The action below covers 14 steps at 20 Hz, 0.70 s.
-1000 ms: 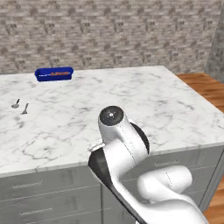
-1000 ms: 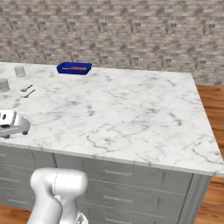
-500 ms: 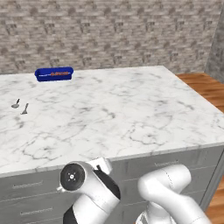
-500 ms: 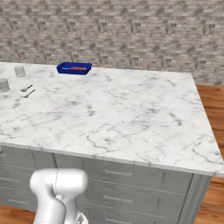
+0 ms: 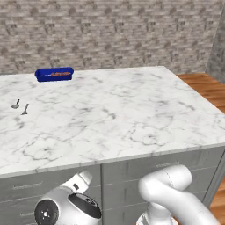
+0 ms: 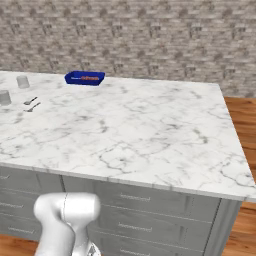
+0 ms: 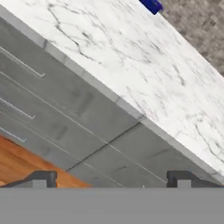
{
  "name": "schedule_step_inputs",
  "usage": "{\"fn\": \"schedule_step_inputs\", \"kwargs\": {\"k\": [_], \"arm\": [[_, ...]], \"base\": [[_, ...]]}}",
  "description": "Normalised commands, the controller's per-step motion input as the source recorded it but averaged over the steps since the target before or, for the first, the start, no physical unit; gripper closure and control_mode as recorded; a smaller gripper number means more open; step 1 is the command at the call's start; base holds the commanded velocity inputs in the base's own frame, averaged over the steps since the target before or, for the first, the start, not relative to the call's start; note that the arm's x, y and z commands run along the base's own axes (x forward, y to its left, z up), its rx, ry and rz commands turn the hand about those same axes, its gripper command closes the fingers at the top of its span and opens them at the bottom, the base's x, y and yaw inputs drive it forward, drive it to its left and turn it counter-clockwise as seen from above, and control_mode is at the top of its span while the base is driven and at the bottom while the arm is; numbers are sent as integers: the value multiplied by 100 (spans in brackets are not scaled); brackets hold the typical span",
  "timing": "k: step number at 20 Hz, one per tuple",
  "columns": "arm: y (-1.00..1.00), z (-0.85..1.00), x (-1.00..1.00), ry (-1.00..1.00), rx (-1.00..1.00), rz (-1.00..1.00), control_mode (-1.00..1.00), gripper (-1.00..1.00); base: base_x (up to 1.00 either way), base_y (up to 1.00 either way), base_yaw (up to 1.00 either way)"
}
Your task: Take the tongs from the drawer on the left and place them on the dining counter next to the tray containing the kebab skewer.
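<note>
Dining counter: white marble slab with grey veining, spanning the scene from left to right, its near edge above rows of grey cabinet fronts.

Tray: bright blue, shallow, rectangular, at the far left of the counter close to the stone wall; long axis runs left to right. Also seen in the right base view and as a blue corner in the hand view.

Kebab skewer: reddish-brown streak inside the tray, lying along the tray's long axis; detail too small to tell.

Drawer: closed, grey framed front with slim silver bar handle, upper left row under the counter edge. The tongs cannot be made out anywhere.

Spoons: two small silver ones on the counter's left part, nearer than the tray, well apart from it.

Cups: two small grey ones at the far left of the counter.

Gripper: low before the cabinet fronts, fingertips spread wide, nothing between them.

Floor: wood, right of the counter.
</note>
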Motion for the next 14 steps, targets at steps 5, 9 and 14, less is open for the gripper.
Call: {"fn": "schedule_step_inputs", "kwargs": {"k": [5, 9, 14], "arm": [[100, -50, -5, -16, -29, 41, -100, -100], [100, -48, 0, -17, -27, 41, -100, -100], [80, -40, 14, -14, -42, 30, -100, -100]], "base": [[0, 0, 0], [0, 0, 0], [0, 0, 0]]}}
